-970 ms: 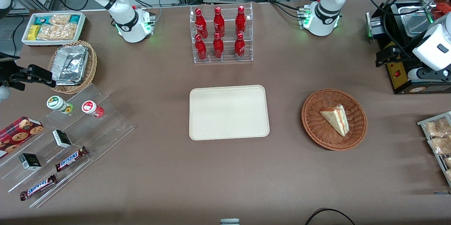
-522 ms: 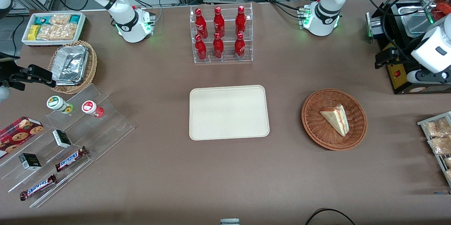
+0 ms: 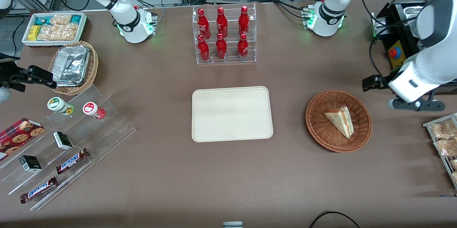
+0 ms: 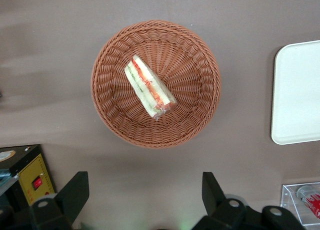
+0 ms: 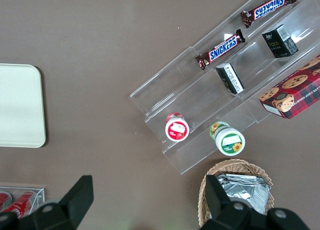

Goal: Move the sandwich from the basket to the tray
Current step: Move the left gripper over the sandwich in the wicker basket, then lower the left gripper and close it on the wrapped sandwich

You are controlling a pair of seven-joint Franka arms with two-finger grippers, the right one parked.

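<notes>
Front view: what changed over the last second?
The left arm swung in from the working arm's end of the table toward the basket, and its end effector now hovers above the table beside the basket, fingers open, holding nothing. Nothing was grasped or released. The sandwich stayed in the basket, and the tray remains bare and where it was.

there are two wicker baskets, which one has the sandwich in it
The reddish-brown round basket toward the working arm's end holds the sandwich. The lighter tan basket holds foil containers instead. The gripper hovers open beside the reddish-brown one.
</notes>
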